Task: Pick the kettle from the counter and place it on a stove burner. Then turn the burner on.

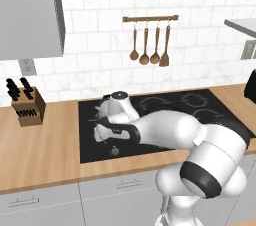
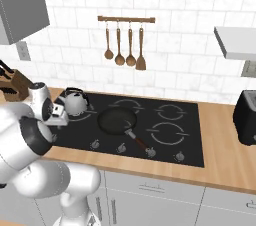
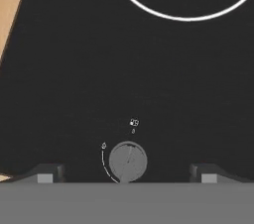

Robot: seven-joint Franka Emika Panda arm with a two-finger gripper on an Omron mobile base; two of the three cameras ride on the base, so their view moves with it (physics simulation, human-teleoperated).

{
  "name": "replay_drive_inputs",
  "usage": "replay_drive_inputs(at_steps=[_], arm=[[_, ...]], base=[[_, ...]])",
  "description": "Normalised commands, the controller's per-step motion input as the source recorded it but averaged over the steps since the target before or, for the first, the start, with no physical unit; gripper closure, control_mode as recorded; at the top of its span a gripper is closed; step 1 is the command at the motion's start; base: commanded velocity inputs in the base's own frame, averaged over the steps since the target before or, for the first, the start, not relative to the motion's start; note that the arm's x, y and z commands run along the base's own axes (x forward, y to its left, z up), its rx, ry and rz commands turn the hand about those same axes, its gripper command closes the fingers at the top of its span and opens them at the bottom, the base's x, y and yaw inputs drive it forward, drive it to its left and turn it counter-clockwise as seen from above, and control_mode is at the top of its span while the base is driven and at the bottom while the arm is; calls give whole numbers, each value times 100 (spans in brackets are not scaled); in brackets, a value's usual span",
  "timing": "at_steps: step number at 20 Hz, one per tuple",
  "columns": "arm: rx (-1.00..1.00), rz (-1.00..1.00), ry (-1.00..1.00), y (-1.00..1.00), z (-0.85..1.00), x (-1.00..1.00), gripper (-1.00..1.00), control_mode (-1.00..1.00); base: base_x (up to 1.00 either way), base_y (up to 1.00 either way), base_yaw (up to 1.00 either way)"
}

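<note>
A black frying pan [image 2: 117, 120] sits on the black cooktop [image 2: 190, 140] right of the kettle [image 2: 74, 101], its handle pointing toward the near edge. A knife block [image 1: 28, 106] stands on the wooden surface [image 1: 40, 155] to the left, and four wooden utensils [image 2: 125, 50] hang on the wall rail. The kettle rests on the far-left stove burner [image 3: 183, 15]. The claw [image 3: 127, 174] hovers open just over the leftmost knob [image 3: 127, 161], fingertips [image 3: 45, 174] either side, kettle just beyond it. One kettle, one pan, five knobs along the front
</note>
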Motion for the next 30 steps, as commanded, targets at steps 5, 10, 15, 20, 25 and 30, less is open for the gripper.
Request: replay_drive_inputs(at_steps=[5,10,15,20,25,30], arm=[[0,6,0,0,-33,-2,-100,-100],[0,-3,2,0,-50,-7,-100,-100],[0,-5,0,6,-14,4,-100,-100],[0,-1,0,8,0,5,-100,-100],[0,-1,0,1,0,0,100,-100],[0,0,0,0,0,0,100,-100]], base=[[0,0,0],[0,0,0],[0,0,0],[0,0,0],[0,0,0],[0,0,0]])
